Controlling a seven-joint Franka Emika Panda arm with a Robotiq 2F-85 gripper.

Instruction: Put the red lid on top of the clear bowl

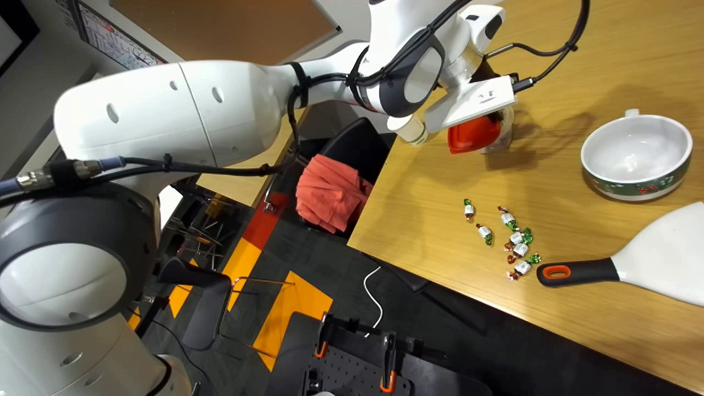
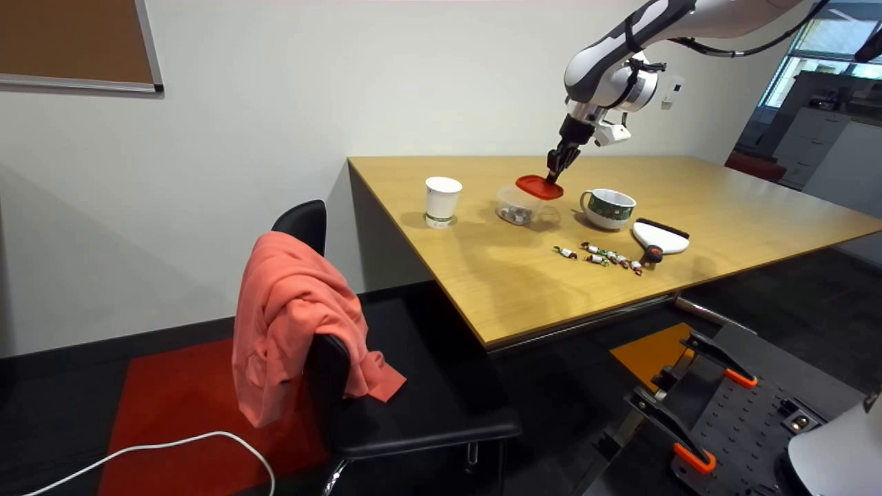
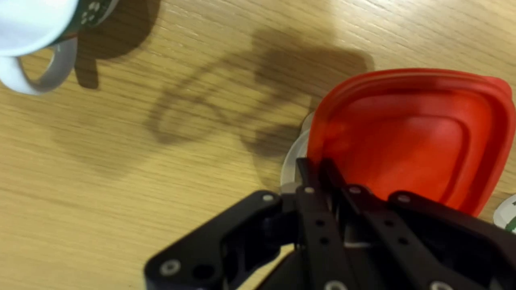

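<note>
The red lid (image 2: 539,187) is a rounded square. My gripper (image 3: 315,166) is shut on one edge of it, and the lid also shows in the wrist view (image 3: 411,137). In an exterior view the lid (image 1: 474,133) partly covers the clear bowl (image 1: 501,137). The clear bowl (image 2: 518,207) stands on the table with wrapped candies in it. The lid is held above the bowl's rim, slightly tilted and off to one side. In the wrist view only a strip of the clear bowl (image 3: 292,165) shows past the lid; the lid hides the rest.
A white paper cup (image 2: 442,202) stands beside the bowl. A white and green mug (image 2: 608,209) is on its other side. Several wrapped candies (image 2: 606,257) and a white dustpan with a black handle (image 2: 659,238) lie nearer the table's (image 2: 482,289) edge.
</note>
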